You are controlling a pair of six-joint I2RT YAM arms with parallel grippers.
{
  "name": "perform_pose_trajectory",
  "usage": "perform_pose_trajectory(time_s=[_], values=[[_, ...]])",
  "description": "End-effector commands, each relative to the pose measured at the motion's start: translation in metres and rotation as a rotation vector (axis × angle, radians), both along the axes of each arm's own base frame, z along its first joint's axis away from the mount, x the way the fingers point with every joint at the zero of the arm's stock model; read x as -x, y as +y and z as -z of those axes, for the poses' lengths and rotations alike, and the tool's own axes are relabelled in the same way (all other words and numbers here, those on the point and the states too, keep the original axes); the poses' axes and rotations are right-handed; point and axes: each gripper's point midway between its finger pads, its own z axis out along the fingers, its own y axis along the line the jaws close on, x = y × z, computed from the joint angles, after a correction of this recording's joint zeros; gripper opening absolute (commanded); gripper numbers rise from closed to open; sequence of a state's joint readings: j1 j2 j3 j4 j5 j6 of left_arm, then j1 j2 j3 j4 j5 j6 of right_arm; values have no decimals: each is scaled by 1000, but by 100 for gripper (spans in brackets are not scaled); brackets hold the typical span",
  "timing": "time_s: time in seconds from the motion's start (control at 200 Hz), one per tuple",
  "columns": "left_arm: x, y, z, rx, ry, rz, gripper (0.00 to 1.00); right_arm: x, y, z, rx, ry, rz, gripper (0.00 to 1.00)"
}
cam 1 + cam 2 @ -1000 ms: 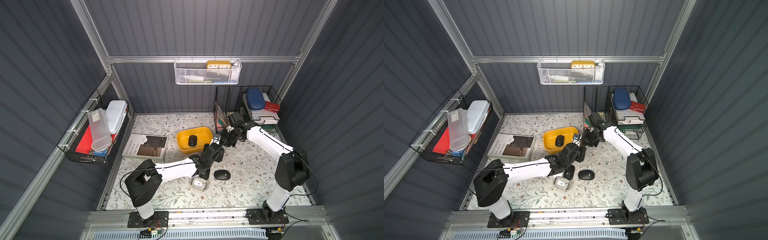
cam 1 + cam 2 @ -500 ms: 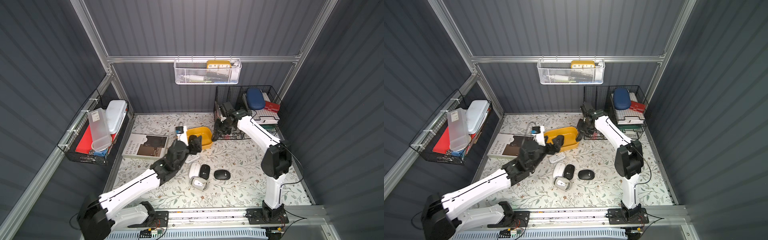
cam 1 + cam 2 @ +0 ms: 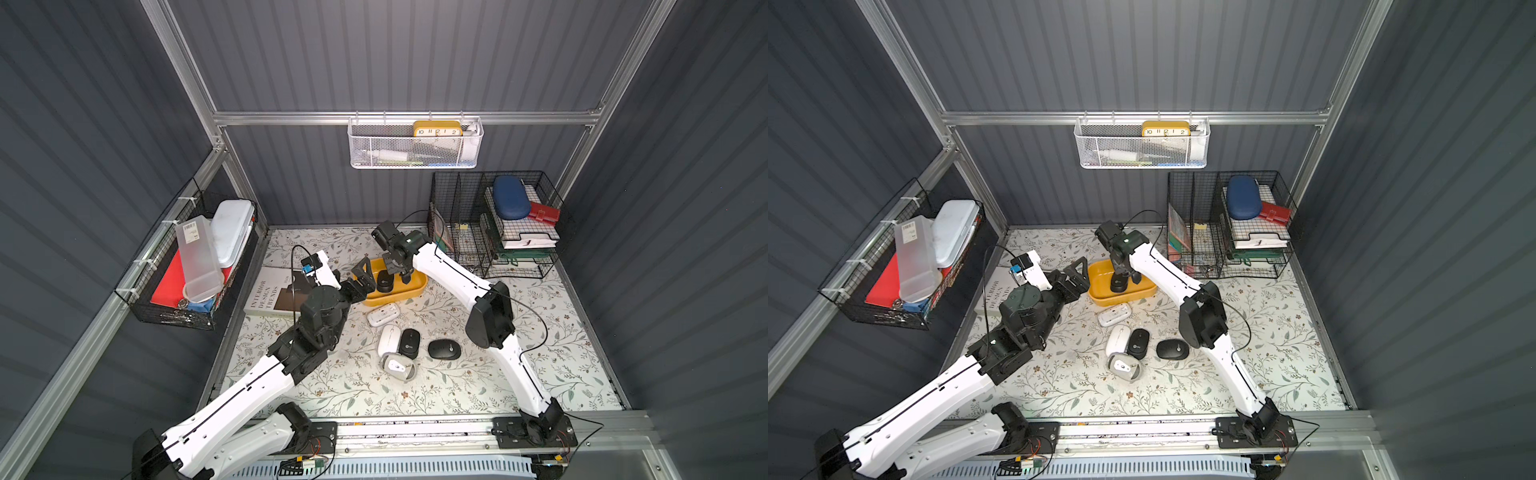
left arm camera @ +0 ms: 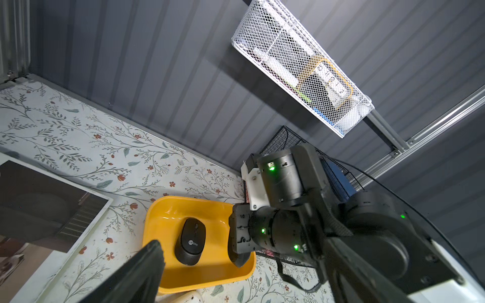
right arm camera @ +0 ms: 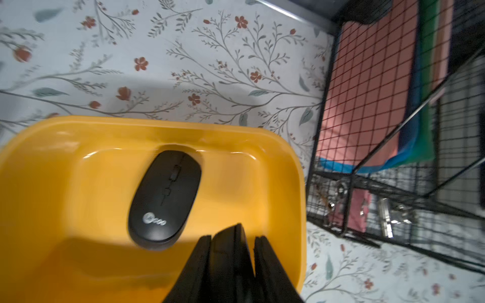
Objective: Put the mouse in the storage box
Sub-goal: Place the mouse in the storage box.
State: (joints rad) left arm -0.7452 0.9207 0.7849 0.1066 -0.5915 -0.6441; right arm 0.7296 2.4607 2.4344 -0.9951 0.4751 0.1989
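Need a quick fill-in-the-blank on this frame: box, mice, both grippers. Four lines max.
1. One black mouse lies flat inside the ___ storage box.
2. The left gripper, beside that box, is ___.
3. The right gripper, at the box, is shut on a second dark ___.
4. The clock sits in the ___ mesh basket.
Missing words: yellow; open; mouse; white.

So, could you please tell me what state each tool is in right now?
Left tool: open, empty.
Right tool: closed on a dark mouse, above the storage box.
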Motion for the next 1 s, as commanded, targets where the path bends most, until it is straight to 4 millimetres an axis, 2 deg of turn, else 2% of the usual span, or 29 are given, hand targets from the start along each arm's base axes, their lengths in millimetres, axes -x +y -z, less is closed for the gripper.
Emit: perform_pose_trajectory(time_s=[0.0, 0.28, 0.51, 0.77, 0.996], values=[[2, 10, -13, 15, -15, -39, 99, -17, -15, -5, 286, -120, -60, 5], [2, 13, -7, 10, -8, -49, 99, -29, 1, 10, 461, -190, -151, 8], [3, 16, -8, 1, -9, -61, 99, -32, 13, 28, 485, -191, -184, 14], [4, 20, -10, -5, -11, -75, 99, -32, 9, 47, 531, -168, -190, 15], [5, 23, -9, -9, -9, -85, 99, -27, 8, 60, 519, -139, -193, 23]])
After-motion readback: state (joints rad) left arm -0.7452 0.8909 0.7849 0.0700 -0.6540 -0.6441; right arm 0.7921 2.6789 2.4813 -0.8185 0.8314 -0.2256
